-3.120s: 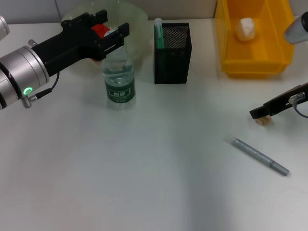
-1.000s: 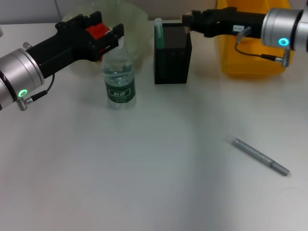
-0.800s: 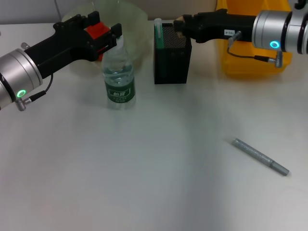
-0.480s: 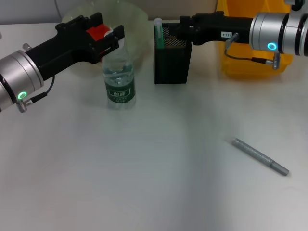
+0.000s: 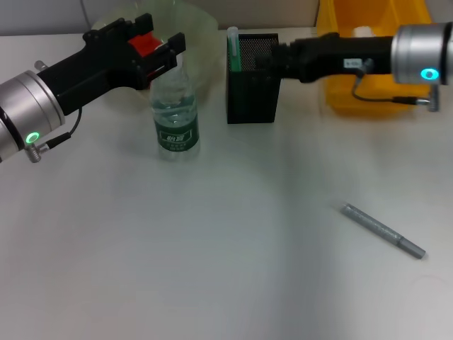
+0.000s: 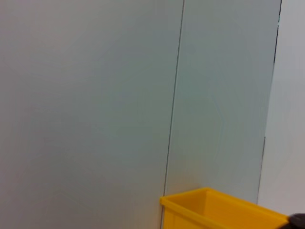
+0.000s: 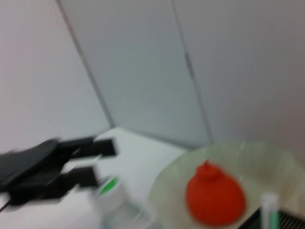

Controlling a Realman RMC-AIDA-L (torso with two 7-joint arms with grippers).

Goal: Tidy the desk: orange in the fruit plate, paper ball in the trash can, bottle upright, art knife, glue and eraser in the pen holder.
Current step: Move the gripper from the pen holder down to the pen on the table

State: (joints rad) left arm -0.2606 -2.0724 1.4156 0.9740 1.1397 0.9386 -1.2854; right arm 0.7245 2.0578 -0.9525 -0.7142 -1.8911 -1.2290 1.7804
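I've carried the eraser off the table, and my right hand [image 5: 272, 58], its grip unreadable, has risen to the top of the pen holder [image 5: 253, 92], so I judge it's inside, unseen; knife [image 5: 383, 230] remains.

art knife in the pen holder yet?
No, the art knife lies flat on the desk, well clear of the pen holder.

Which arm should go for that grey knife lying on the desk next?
Probably the right. The art knife lies on the robot's right side, nearer the right gripper at the pen holder; the left gripper hovers far off, above the bottle.
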